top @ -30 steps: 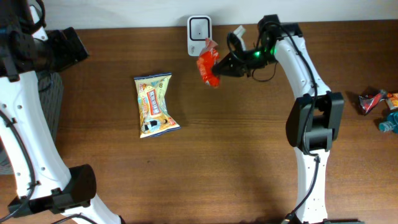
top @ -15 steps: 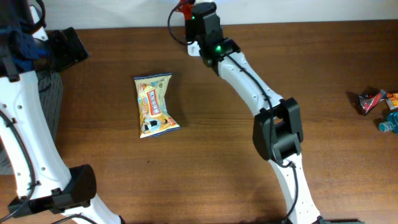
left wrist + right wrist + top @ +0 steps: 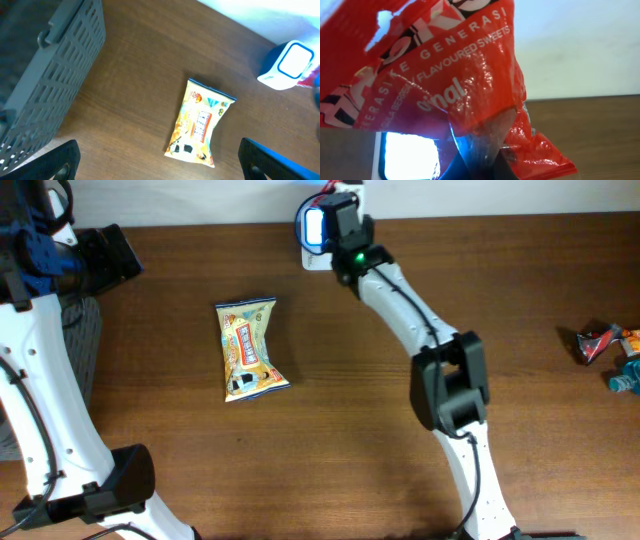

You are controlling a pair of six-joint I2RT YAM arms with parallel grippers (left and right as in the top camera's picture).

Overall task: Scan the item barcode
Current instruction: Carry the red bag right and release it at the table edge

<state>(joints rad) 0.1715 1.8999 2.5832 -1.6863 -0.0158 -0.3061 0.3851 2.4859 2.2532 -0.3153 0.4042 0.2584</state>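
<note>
Red packet (image 3: 435, 75): glossy, crinkled film with white lettering; you can read "flavoured sweets" across it.
Right gripper (image 3: 335, 208): jaws clenched on the Red packet at its lower fold; one dark finger (image 3: 481, 147) shows against the film.
Packet to jaws: it fans up and outward from the pinch and fills the upper part of your right wrist view.
Packet's place: held off the table, above the scanner (image 3: 407, 155) at the far edge by the pale wall.
Scanner look: white housing, window glowing pale blue, facing the packet.
Left gripper (image 3: 160, 172): jaws released wide with nothing between them, high over the table's left side.
Yellow snack bag (image 3: 248, 348): flat on the wooden table (image 3: 350, 410), well apart from the scanner.
Grey basket (image 3: 55, 75): by the table's left edge.
</note>
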